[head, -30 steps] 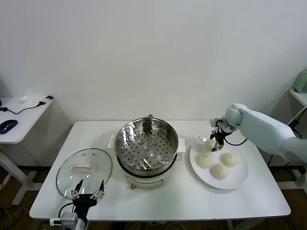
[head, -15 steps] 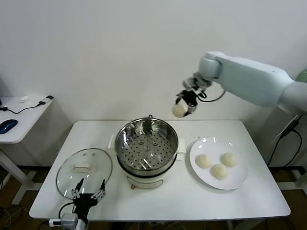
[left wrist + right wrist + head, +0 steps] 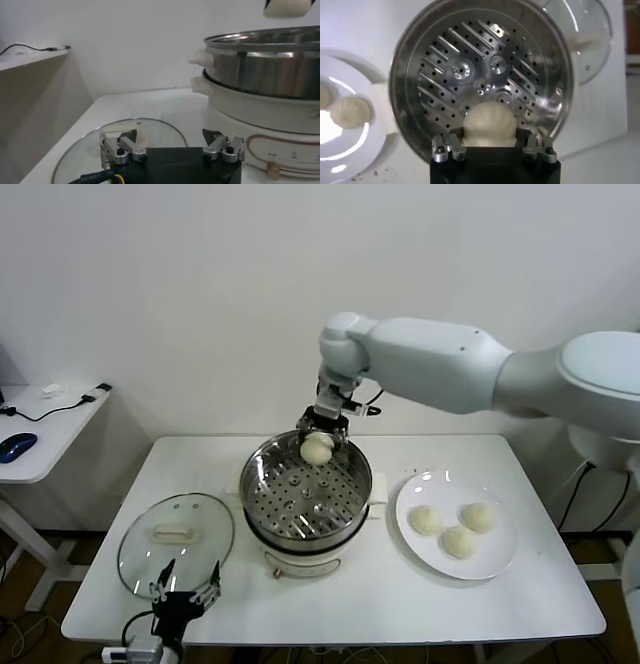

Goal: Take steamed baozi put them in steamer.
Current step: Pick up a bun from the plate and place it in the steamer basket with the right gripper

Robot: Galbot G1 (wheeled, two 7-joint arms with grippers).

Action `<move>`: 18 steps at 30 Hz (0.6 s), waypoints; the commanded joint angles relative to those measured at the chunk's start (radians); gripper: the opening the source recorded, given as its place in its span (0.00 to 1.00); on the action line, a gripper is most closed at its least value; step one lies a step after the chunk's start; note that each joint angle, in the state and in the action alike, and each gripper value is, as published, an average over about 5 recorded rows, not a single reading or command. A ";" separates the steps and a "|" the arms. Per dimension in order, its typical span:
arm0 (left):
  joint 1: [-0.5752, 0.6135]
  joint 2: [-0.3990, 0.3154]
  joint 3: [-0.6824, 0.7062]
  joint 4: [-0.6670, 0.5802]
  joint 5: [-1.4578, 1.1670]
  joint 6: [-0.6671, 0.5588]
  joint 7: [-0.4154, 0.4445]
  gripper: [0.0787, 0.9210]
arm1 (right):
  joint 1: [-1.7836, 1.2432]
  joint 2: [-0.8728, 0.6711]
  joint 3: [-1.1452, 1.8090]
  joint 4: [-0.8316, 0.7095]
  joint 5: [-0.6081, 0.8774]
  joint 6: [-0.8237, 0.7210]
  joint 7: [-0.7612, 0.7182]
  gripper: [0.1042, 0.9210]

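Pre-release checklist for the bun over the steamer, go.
1. Right gripper shut on baozi: ok.
2. Baozi above steamer opening, near its far rim: ok.
3. Perforated tray free of other buns: ok.
4. Glass lid off, lying on the table left of the steamer: ok.
5. Left gripper open, low by the lid, away from the steamer: ok.
6. Height above the tray: cannot tell.

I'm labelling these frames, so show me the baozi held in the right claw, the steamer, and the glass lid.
held baozi [image 3: 317, 448], head view, on its pale dome between the claw's fingers.
steamer [image 3: 262, 522], head view, on its steel outer wall at the front left.
glass lid [image 3: 143, 554], head view, on bare glass near the handle.
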 commanded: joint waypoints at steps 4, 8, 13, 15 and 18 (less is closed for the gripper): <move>0.008 0.000 0.003 0.000 0.007 -0.007 -0.001 0.88 | -0.164 0.074 0.096 -0.191 -0.276 0.101 0.068 0.71; 0.011 0.001 0.003 -0.001 0.008 -0.009 -0.002 0.88 | -0.179 0.091 0.109 -0.242 -0.268 0.101 0.081 0.71; 0.009 0.001 0.004 0.001 0.007 -0.011 -0.003 0.88 | -0.191 0.111 0.111 -0.285 -0.247 0.103 0.083 0.72; 0.008 0.002 0.002 0.001 0.007 -0.012 -0.004 0.88 | -0.190 0.115 0.107 -0.289 -0.230 0.104 0.072 0.72; 0.007 0.004 -0.001 0.002 0.005 -0.012 -0.004 0.88 | -0.181 0.114 0.100 -0.285 -0.204 0.110 0.056 0.76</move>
